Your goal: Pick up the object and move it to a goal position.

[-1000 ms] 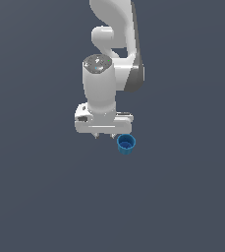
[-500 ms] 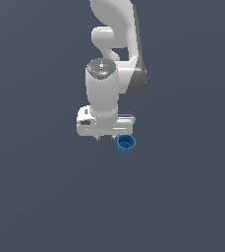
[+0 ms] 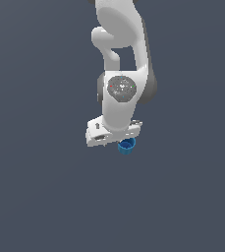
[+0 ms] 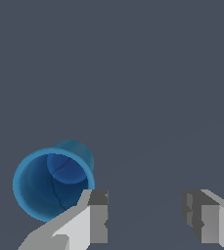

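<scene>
With the arm's wrist rotated since 1 second ago, the gripper (image 4: 145,222), jaws wide and empty, must shift sideways to straddle the blue cup (image 4: 52,183) beside 1 finger.

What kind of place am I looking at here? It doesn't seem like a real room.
Most likely a computer simulation, not a real room. The ground is one flat, featureless grey-blue with no walls or furniture. The white robot arm and the blue cup look smoothly rendered, and the open gripper hangs beside the cup.
</scene>
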